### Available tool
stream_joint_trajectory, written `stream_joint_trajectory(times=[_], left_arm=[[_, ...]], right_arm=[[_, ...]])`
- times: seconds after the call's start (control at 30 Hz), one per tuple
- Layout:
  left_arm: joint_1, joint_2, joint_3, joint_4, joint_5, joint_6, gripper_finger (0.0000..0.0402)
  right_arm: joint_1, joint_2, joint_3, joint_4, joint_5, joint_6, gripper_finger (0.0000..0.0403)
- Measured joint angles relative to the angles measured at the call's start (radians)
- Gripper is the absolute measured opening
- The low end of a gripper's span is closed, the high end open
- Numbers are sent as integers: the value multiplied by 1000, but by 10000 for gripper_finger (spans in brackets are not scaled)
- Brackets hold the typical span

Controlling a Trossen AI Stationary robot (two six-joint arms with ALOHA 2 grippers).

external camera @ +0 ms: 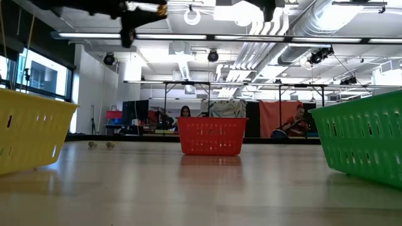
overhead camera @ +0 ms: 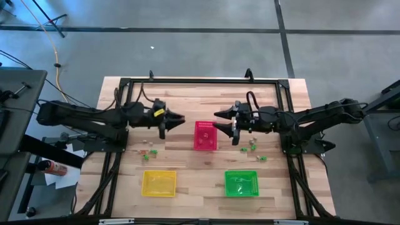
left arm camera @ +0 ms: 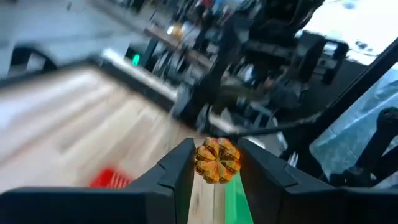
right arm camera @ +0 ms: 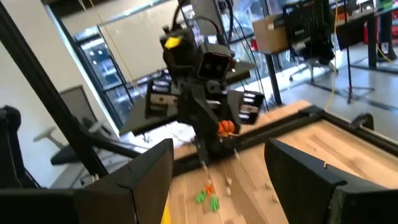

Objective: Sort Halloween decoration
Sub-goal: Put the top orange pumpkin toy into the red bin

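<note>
An orange pumpkin trinket (left arm camera: 217,160) is seen between the fingertips of the left gripper (overhead camera: 177,118), which is raised above the table (overhead camera: 187,187) just to the left of the pink-red basket (overhead camera: 205,135). The pumpkin appears lightly pinched, though whether the hold is firm or being released cannot be told; the same orange piece is picked out at that gripper's tip from the right wrist view. The right gripper (overhead camera: 218,115) is held with its fingers (right arm camera: 143,171) wide apart and nothing between them, above the pink-red basket's right edge.

Sorting is judged to be at an early or middle stage. Loose trinkets (overhead camera: 149,150) are scattered left of the pink-red basket, and a second cluster (overhead camera: 253,147), green and pale, is left on the wood to its right. The yellow basket (overhead camera: 158,182) and green basket (overhead camera: 241,182) are placed nearer the front edge; their contents cannot be made out. The scattered pieces remain to be sorted, and the orange pumpkin is not yet deposited.
</note>
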Motion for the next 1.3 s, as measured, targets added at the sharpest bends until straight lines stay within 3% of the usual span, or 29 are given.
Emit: stream_joint_trajectory(times=[0.13, 0.43, 1.07, 1.3], left_arm=[[20, 93, 74, 71, 50, 118, 111], [21, 242, 287, -54, 70, 350, 112], [21, 283, 313, -53, 54, 369, 113], [31, 374, 471, -375, 19, 446, 113]], right_arm=[[-7, 0, 0, 25, 0, -27, 248], [-15, 0, 0, -3, 0, -177, 248], [-20, -1, 0, -31, 0, -204, 248], [-73, -56, 0, -30, 1, -229, 248]])
